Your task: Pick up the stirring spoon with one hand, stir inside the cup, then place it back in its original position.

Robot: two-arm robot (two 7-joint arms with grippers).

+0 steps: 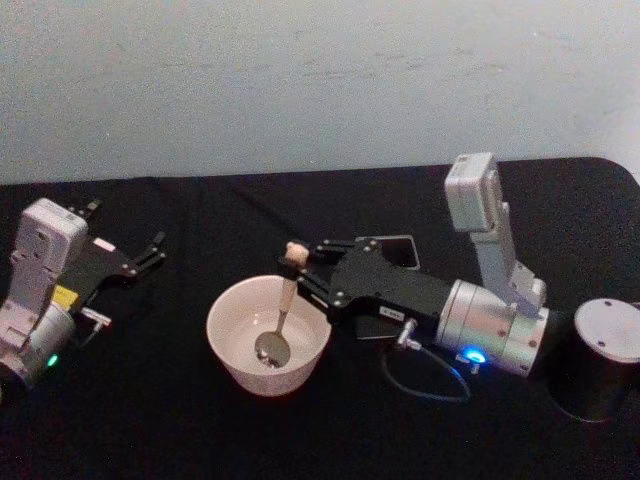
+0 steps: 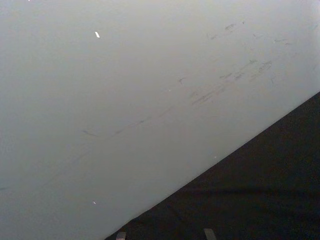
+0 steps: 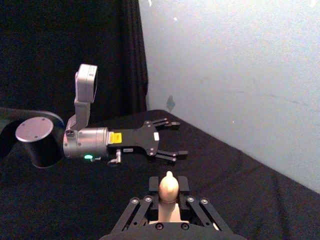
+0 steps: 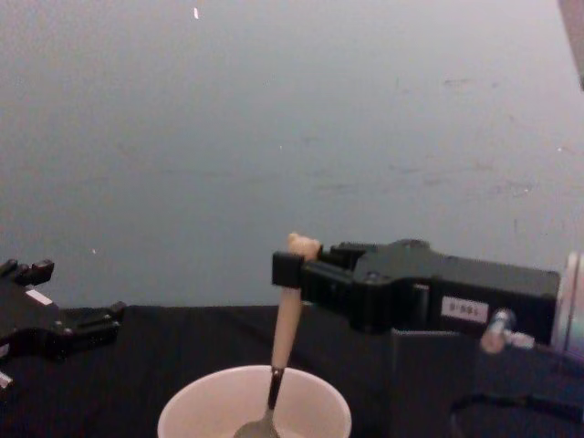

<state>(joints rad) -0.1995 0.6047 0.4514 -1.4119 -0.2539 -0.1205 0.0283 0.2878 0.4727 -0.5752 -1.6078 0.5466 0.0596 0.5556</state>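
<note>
Your right tool (image 1: 300,268) reaches in level from the cup's right, arm lying low, fingers clamped on the stirring spoon (image 1: 284,305) just under its knob. The spoon stands nearly upright, bowl down inside the cup (image 1: 222,312) on the desk (image 1: 180,430). The holder (image 1: 405,247) stands behind the cup, to its right. Your left tool (image 1: 128,226) sits well left of the cup, fingers apart.

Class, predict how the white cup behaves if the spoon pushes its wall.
Wide and low, the cup probably won't tip. Nothing holds it on the black cloth, so it may slide. The right gripper grips the spoon high up, so pushes are likely weak.
</note>
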